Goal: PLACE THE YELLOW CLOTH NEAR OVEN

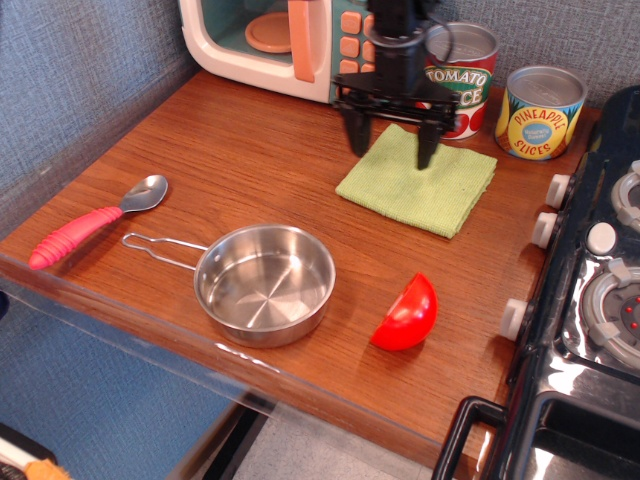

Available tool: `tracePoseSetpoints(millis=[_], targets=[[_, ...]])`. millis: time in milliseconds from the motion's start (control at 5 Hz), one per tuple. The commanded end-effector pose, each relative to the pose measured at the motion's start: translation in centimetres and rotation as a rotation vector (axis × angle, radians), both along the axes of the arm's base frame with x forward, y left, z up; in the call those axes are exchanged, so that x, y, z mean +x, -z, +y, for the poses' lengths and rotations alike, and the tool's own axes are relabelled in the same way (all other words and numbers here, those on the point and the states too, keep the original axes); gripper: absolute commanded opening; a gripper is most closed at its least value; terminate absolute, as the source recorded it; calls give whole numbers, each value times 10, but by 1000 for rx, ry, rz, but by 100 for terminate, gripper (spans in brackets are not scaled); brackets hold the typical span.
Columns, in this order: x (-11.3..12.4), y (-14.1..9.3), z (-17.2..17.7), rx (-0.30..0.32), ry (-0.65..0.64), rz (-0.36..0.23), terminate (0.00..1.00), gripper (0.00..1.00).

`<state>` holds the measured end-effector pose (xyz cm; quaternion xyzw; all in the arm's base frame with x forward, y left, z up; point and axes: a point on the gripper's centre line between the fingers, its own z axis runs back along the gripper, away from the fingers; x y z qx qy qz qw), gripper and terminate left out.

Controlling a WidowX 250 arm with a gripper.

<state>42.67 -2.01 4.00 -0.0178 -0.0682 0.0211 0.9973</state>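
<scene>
The arm is being held near upright, reaching down from the top edge of the view. The claw (392,145) is being pointed straight downward, with its two dark fingers (356,131) being kept spread wide apart. Nothing is being gripped between them. The fingertips are being held low, at roughly the same height.

The arm above the hand (392,148) hides part of the oven (300,45) button panel and the tomato sauce can (457,75) label. The oven's top and the stove (590,300) run off the picture's edges.
</scene>
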Motion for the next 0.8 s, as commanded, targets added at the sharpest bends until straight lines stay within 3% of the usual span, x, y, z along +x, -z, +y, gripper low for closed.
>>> tracePoseSetpoints(millis=[0,200,400,600], targets=[[7,-1,-20,39,79,-32,0,100],[5,34,-3,49,67,39,0,100],[2,47,10,36,60,87,0,100],[-4,41,20,41,48,84,0,100]])
